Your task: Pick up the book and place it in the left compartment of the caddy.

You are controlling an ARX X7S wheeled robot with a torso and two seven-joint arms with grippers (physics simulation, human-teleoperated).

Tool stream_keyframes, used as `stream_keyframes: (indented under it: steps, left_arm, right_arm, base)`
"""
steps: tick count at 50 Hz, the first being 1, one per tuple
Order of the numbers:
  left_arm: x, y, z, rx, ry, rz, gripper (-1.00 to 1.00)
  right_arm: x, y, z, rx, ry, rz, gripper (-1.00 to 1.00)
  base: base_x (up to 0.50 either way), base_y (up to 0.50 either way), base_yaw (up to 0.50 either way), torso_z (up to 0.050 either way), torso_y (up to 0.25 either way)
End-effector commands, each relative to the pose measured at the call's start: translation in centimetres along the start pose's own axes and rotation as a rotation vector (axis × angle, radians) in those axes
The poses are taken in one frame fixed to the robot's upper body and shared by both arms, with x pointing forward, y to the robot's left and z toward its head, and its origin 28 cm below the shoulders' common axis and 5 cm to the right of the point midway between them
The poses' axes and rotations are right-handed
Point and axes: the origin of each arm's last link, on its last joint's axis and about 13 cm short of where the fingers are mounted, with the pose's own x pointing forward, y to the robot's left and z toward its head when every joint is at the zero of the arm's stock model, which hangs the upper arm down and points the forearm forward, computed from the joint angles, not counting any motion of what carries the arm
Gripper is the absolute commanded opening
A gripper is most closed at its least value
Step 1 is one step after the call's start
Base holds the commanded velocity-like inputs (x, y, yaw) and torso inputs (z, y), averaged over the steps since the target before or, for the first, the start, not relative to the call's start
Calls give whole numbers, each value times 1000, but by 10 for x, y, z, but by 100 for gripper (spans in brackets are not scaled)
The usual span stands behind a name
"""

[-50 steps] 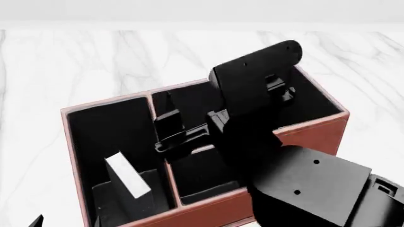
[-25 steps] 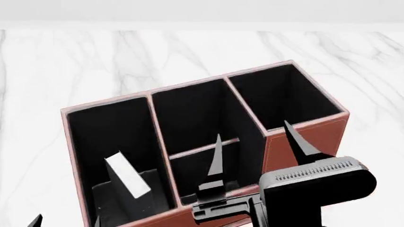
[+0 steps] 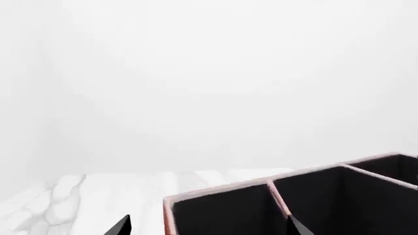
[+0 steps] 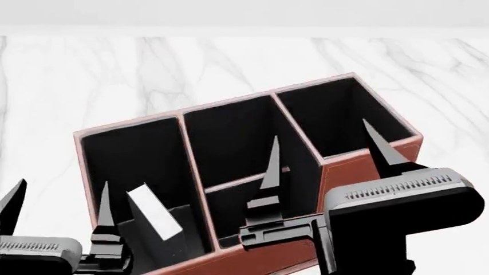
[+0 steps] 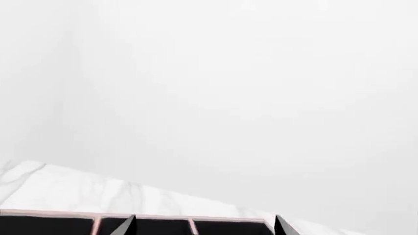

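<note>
Book point(image 4: 155, 213) leaning tilted inside the left compartment point(image 4: 130, 160) of the caddy point(image 4: 382, 163), white page edges up, lower end toward the caddy's near wall. Right gripper point(image 4: 324, 154) above the caddy's near rim, jaws spread wide, holding nothing. Left gripper point(image 4: 57, 203) at the caddy's near left corner, jaws likewise apart and empty. Marble table point(image 4: 91, 74) bare beyond the caddy. Placement apparently complete; remaining step judged to be a clean retreat. Best done by lifting both arms straight up before drawing back from the caddy, keeping fingertips clear of the rims and of the tilted book.
</note>
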Motion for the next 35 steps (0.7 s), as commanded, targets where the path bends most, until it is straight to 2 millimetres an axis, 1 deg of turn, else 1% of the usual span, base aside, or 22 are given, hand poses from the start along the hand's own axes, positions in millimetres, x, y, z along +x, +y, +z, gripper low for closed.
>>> stream_keyframes:
  steps: [1,2,3,6,10,11,13,19,23,31,35]
  left_arm:
    - [36,-1,79,18,-202,28,100]
    - [38,-1,82,15,-205,29,100]
    - [43,0,92,9,-219,34,100]
    - [51,0,107,17,-249,43,100]
    - [59,0,119,28,-279,49,100]
    - [62,0,126,24,-290,50,100]
    - [67,0,134,19,-297,47,100]
    - [77,0,150,9,-314,52,100]
    - [84,1,169,10,-347,66,100]
    - [92,2,191,24,-398,88,100]
    - [91,3,200,19,-416,92,100]
  right_arm:
    - [22,-11,46,-64,-75,2,100]
    - [24,-12,49,-71,-80,-2,100]
    - [27,-15,55,-82,-87,-6,100]
    - [34,-18,66,-103,-104,-17,100]
    - [38,-20,75,-118,-110,-23,100]
    - [40,-21,80,-126,-115,-27,100]
    - [43,-23,84,-135,-122,-31,100]
    - [50,-24,96,-161,-129,-38,100]
    - [57,-28,106,-175,-137,-56,100]
    - [62,-29,121,-184,-150,-62,100]
    - [64,-29,125,-188,-151,-60,100]
  base:
    - [0,0,0,0,0]
    - [0,0,0,0,0]
    - [0,0,0,0,0]
    - [0,0,0,0,0]
    - [0,0,0,0,0]
    - [0,0,0,0,0]
    - [0,0,0,0,0]
    - [0,0,0,0,0]
    - [0,0,0,0,0]
    - [0,0,0,0,0]
    - [0,0,0,0,0]
